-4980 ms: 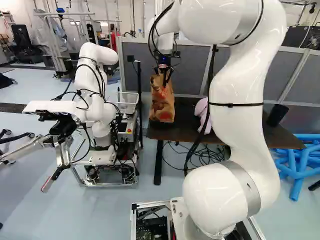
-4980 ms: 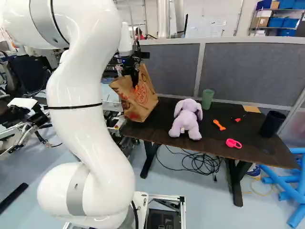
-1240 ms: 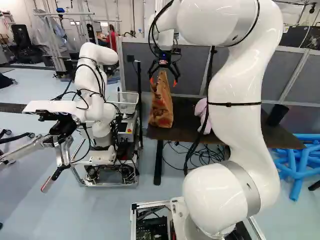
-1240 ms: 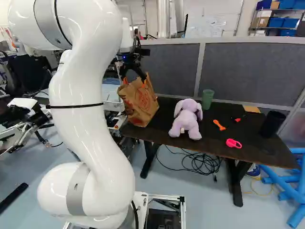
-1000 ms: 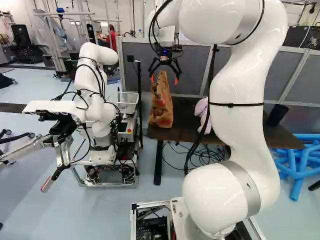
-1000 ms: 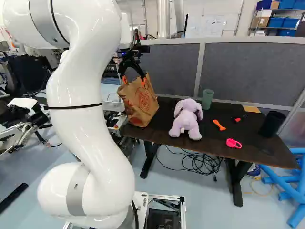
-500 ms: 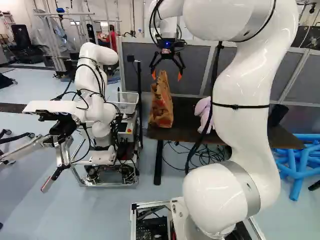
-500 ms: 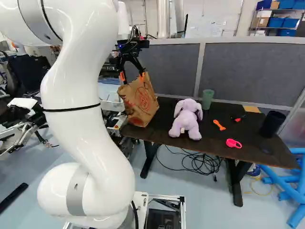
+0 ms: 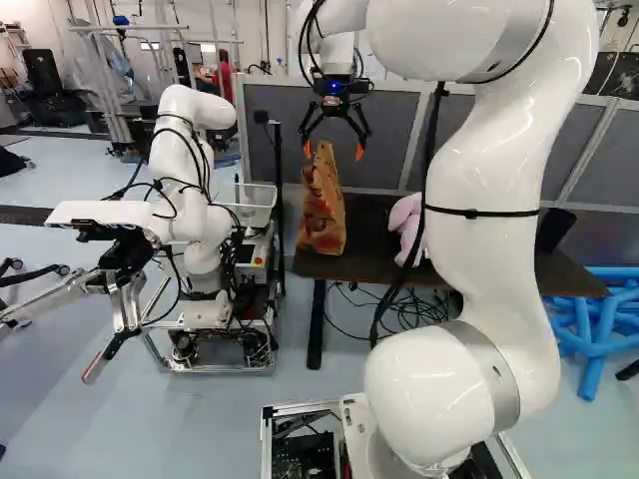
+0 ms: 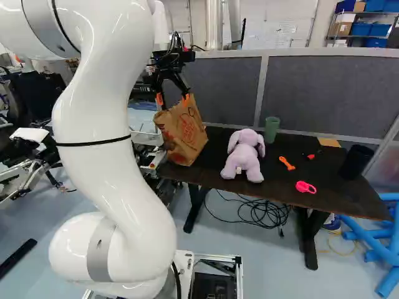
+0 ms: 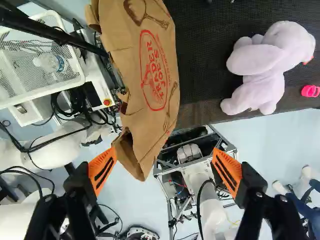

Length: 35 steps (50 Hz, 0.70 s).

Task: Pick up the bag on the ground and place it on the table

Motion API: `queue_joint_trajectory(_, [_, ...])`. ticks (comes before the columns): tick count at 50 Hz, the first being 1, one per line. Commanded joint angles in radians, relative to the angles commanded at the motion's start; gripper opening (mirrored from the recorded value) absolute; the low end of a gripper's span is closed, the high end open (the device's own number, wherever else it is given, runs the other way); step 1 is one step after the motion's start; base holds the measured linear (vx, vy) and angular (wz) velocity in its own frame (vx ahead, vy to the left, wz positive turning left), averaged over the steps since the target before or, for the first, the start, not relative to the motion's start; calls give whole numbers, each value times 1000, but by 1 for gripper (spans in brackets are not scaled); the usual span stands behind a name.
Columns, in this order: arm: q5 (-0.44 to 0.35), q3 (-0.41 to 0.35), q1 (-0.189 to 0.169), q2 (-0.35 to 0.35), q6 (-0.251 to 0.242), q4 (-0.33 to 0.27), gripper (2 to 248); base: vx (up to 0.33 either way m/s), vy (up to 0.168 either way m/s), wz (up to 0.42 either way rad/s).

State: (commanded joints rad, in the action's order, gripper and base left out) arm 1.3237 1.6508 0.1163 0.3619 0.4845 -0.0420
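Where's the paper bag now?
In the right base view, the paper bag sits on the left end of the table, left of the plush toy.

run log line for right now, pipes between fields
black two-finger gripper: open | brown paper bag: ungripped, resting on dark brown table beside purple plush animal | placing: appears complete | next: probably back away

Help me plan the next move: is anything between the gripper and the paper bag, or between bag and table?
Nothing visible stands between the open gripper and the bag. Nor between bag and table: the bag already rests on it.
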Motion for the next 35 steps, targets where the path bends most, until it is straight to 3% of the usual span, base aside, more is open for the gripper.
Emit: queue_joint_trajectory(35, [0, 0, 0, 0, 0, 0, 247, -61, -1, 7])
